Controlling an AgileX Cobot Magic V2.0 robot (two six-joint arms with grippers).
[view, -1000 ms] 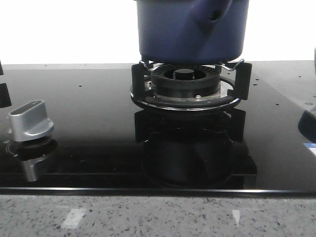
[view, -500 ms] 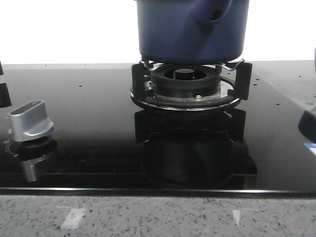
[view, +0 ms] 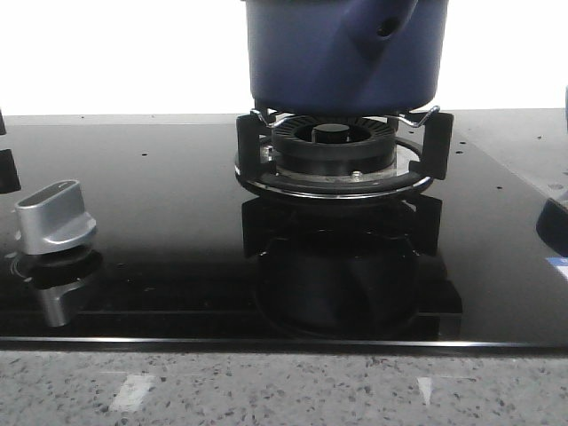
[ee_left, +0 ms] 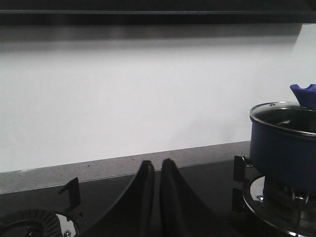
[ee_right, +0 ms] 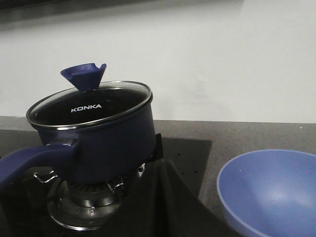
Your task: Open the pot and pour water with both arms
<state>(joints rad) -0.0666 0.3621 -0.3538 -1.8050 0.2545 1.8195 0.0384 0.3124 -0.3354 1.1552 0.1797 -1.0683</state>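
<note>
Pot [view: 344,55] on the burner grate [view: 342,151], glass lid [ee_right: 89,106] still seated and its blue knob [ee_right: 83,75] standing upright above the rim: that is where we find the job, with nothing yet lifted. Our left gripper [ee_left: 157,197] is held back, facing the black glass cooktop [view: 160,231], fingers pressed together and holding nothing, well to the side of the pot. Our right gripper [ee_right: 163,197] shows only as a dark mass near the pot's wall; we cannot tell how its fingers stand. We judge the opening step is next: spread the fingers first, come down over the knob from above, and lift the lid straight up so its rim clears the steel edge without dragging the pot off the grate. The long handle [ee_right: 34,160] juts toward the robot and needs a wide berth. Room lies open on the left, though a second burner [ee_left: 34,222] sits there; the blue bowl [ee_right: 269,190] crowds the right, and a silver control knob [view: 55,213] stands near the front edge.
</note>
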